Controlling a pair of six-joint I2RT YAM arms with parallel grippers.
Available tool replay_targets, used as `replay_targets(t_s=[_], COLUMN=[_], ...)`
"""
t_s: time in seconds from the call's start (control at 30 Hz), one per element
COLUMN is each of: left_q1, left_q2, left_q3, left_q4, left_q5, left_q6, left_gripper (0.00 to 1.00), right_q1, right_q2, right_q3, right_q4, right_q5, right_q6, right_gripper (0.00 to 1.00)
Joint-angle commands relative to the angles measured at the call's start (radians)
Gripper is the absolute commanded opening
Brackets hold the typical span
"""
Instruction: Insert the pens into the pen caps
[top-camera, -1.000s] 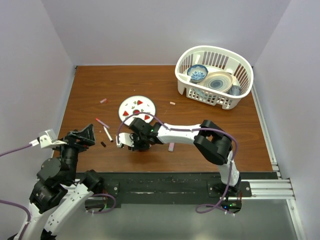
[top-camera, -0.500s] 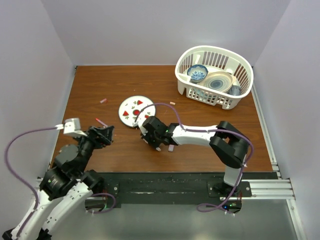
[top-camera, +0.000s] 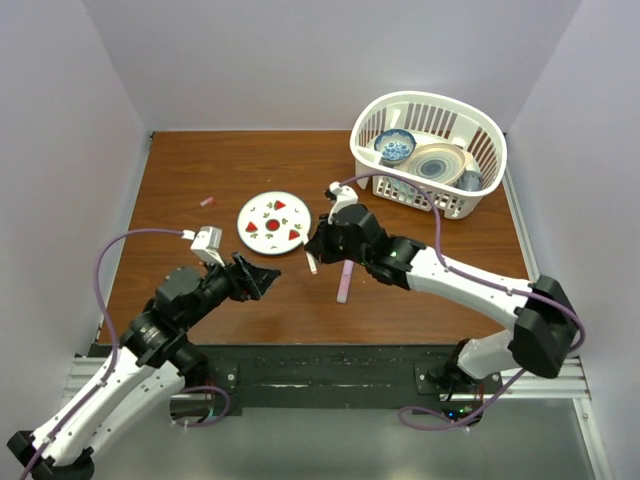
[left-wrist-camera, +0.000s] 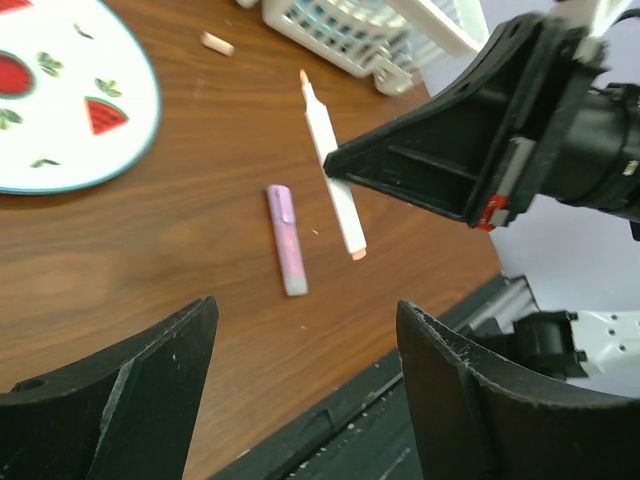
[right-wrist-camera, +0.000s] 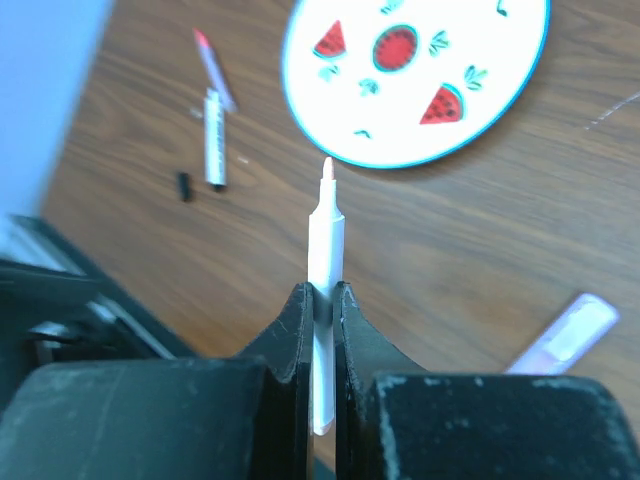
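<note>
My right gripper (right-wrist-camera: 322, 288) is shut on a white pen (right-wrist-camera: 325, 235), which it holds above the table with the peach tip pointing away from the wrist. In the top view that gripper (top-camera: 316, 248) hangs just right of the plate. A thicker pale pink pen (top-camera: 344, 282) lies on the wood beneath it. My left gripper (top-camera: 262, 278) stands open and empty, facing the held white pen (left-wrist-camera: 338, 195). A thin reddish pen (right-wrist-camera: 212, 58), a white-and-grey pen (right-wrist-camera: 213, 138) and a dark cap (right-wrist-camera: 184, 185) lie together left of the plate. One pink cap (top-camera: 207, 201) lies far left, a pale cap (left-wrist-camera: 217, 43) near the basket.
A round white plate (top-camera: 255, 212) with watermelon prints lies at mid-table. A white basket (top-camera: 428, 195) with bowls and dishes stands at the back right. The left arm covers the reddish pen and dark cap in the top view. The table's front edge runs close below the left gripper.
The right gripper has shut on the white pen, lifted it and carried it a little toward the back, beside the plate. The left arm has swung right toward mid-table, with its jaws a little narrower.
</note>
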Motion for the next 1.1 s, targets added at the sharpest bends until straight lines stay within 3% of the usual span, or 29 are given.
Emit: replay_targets(t_s=[0.0,0.47,0.73,0.87,1.03,1.07], left_q1=[0.005,0.005,0.005,0.005,0.005,0.005], left_q2=[0.082,0.374,0.406,0.431,0.449,0.452], left_q3=[-0.043,-0.087,-0.09,-0.11,-0.126,-0.126], left_q4=[0.259,0.73,0.809,0.888,0.927,0.938], left_q5=[0.175,0.422,0.442,0.464,0.473,0.475], left_q6=[-0.057,-0.154,-0.172,-0.204,-0.223,-0.226], left_gripper=[0.77,0.69,0.62,0.53,0.52,0.47], right_q1=[0.005,0.008,0.011,0.02,0.031,0.034], right_q2=[-0.1,-0.24,-0.284,-0.29,-0.296,-0.296], right_q3=[-0.069,-0.142,-0.184,-0.196,-0.214,-0.214], right_q4=[0.117,0.196,0.254,0.264,0.291,0.291], right_q5=[0.011,-0.061,-0.094,-0.097,-0.097,-0.097], right_q6=[0.138,0.176,0.208,0.217,0.228,0.228], right_gripper=[0.0,0.0,0.0,0.0,0.0,0.0])
